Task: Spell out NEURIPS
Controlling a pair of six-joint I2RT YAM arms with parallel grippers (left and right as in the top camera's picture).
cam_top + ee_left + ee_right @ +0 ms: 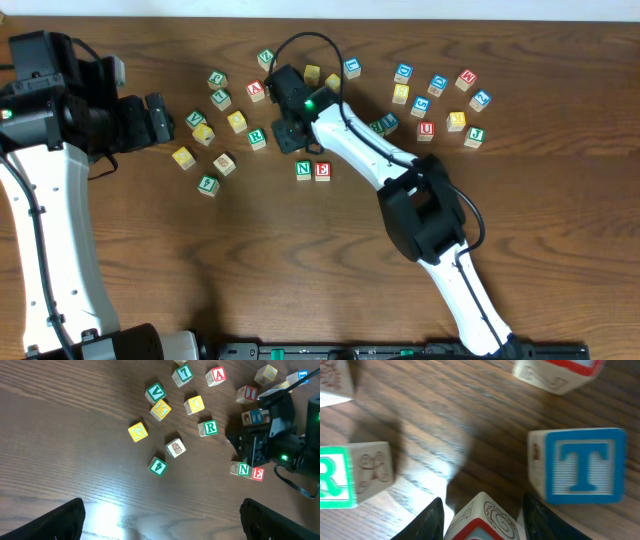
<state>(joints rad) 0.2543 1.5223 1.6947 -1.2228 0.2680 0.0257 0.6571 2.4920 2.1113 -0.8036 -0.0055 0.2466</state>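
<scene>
Closest in, the right gripper (484,507) is opening around a red-framed block (480,521). One finger (430,522) is on each side, and the block sits tilted between them, so this looks like a loose straddle rather than a firm pinch (its letter is out of sight, so I cannot say which it is). On either side stand the blue T block (582,465) and the green R block (330,477). Both are near but clear of the fingers, which probably came down into the gap so as not to knock them. A little further out, on bare wood below the scatter, the N block (304,170) and E block (322,170) stand side by side, N to the left. They seem set apart from the clutter so the word can grow to the right without interference, which leaves five letters to place. Beyond these, the I block (247,393) lies in the upper part of the scatter and the red U block (426,129) sits well apart in the right-hand cluster, untouched. U should come next, so the block now between the fingers may not be the one needed. Farthest off, the left gripper (160,117) hangs over the table (200,270) at the left with its fingers spread and nothing between them, likely kept back to leave room.
</scene>
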